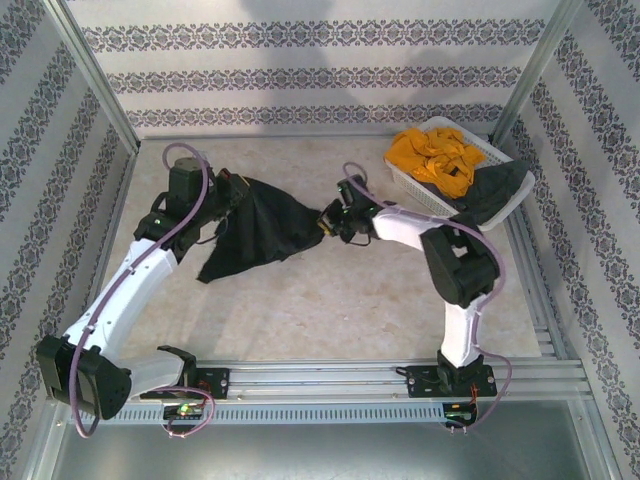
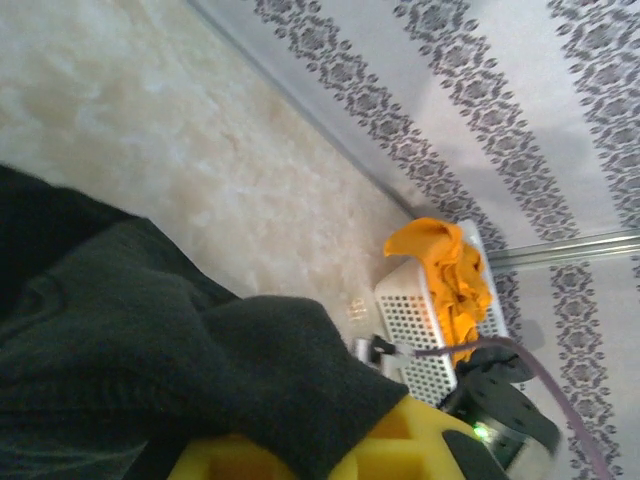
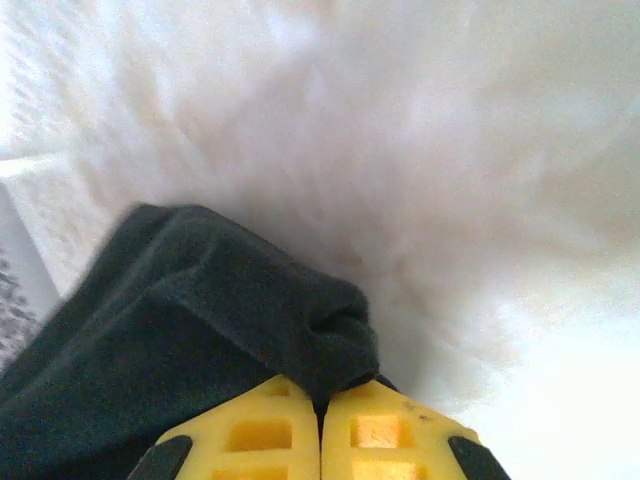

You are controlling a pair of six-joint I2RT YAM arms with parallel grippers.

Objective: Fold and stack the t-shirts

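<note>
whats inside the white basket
The basket holds a crumpled mustard-yellow t-shirt, and a dark grey t-shirt spills over its rim. The basket's floor and anything beneath them is covered.

No readable text, no labels or brand marks, no numbers or signs legible

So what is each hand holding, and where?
Both hold the black t-shirt: left hand on its left edge, right hand pinching a bunched fold at its right end.
</note>
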